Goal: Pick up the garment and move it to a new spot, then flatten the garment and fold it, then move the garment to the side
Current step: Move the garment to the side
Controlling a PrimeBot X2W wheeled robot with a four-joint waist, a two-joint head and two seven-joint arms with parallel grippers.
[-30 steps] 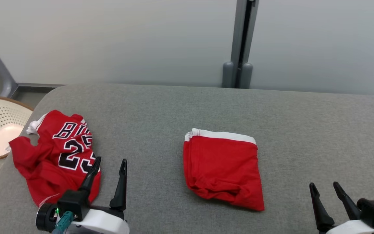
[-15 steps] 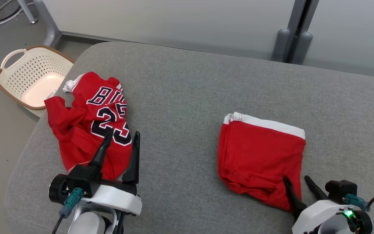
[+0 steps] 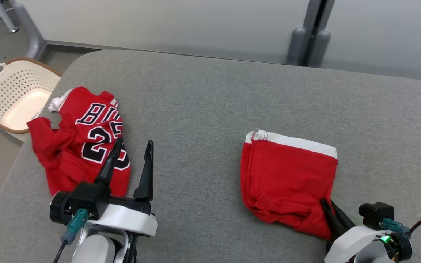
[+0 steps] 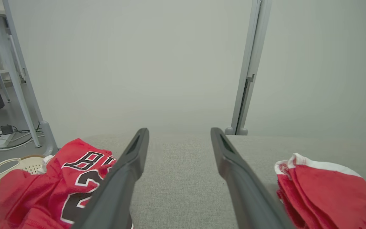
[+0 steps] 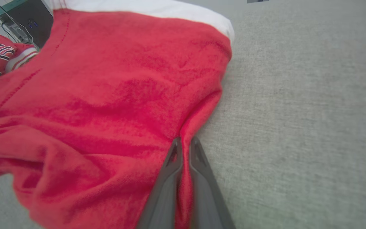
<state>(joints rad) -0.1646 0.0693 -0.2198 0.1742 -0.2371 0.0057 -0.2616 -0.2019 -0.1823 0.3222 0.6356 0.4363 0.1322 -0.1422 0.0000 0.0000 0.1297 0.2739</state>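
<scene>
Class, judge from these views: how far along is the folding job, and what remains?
Done: the red garment lies folded. In hand: the right end effector is shut on its near corner, seemingly to move it aside. Remaining: that move, and the crumpled jersey beside the open left end effector.

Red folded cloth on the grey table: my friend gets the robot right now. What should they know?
Right gripper: shut on the near right corner of the folded red garment.
Left gripper: open, empty, beside the crumpled jersey.
Done: the red garment lies folded in the middle of the table.
Left: move it to the side. The jersey is not yet folded.
</scene>
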